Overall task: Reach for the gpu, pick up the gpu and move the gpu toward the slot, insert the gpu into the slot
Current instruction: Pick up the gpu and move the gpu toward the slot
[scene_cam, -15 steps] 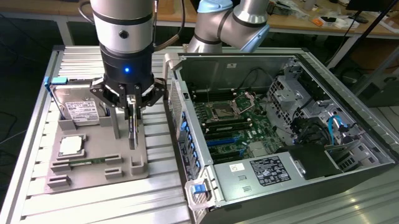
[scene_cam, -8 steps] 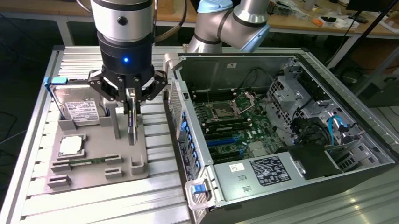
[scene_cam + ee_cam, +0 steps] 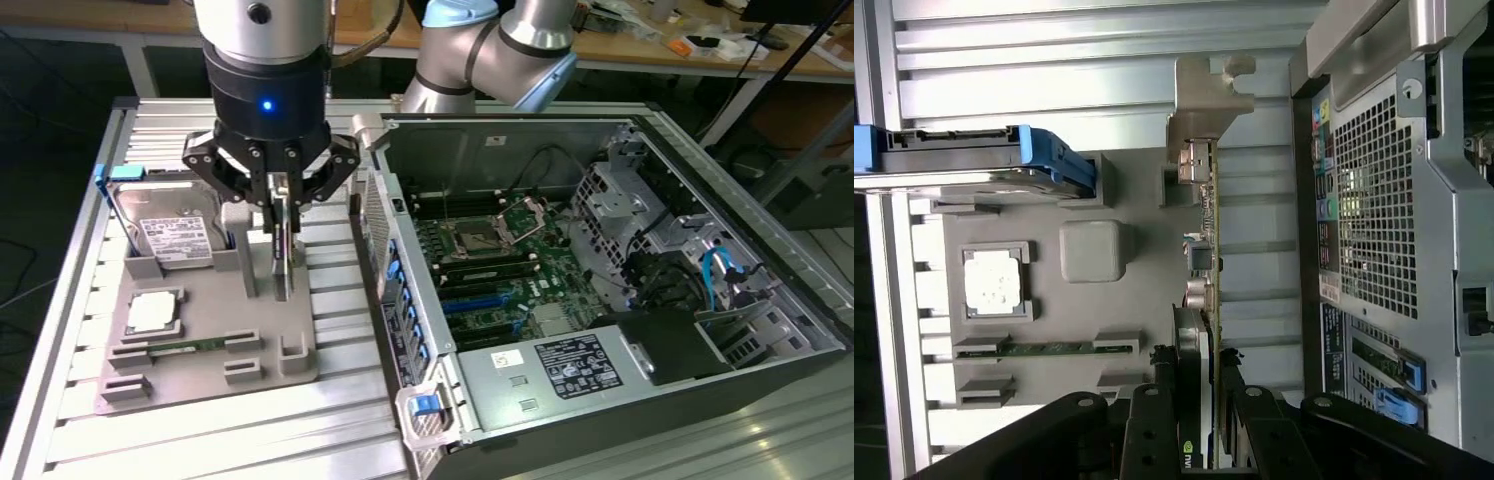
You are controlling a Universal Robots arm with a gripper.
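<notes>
Gpu (image 3: 280, 265) held upright on edge, clamped between fingers (image 3: 1151, 430) of gripper (image 3: 275, 222), left-centre of exterior frame, over grey tray (image 3: 200, 352).

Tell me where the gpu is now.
In the exterior view's left half, the gpu stands on edge over the grey tray, between the hard drive and the open computer case, held in the jaws of the gripper.

Bench (image 3: 214, 440): ribbed bare metal, satin sheen. Tray (image 3: 200, 365): matt grey plastic. gpu (image 3: 1206, 190): green board, dull silver metal bracket (image 3: 1206, 95). Case (image 3: 1364, 200) beside tray: perforated grey sheet metal. Hand (image 3: 278, 212): black, semi-gloss.
</notes>
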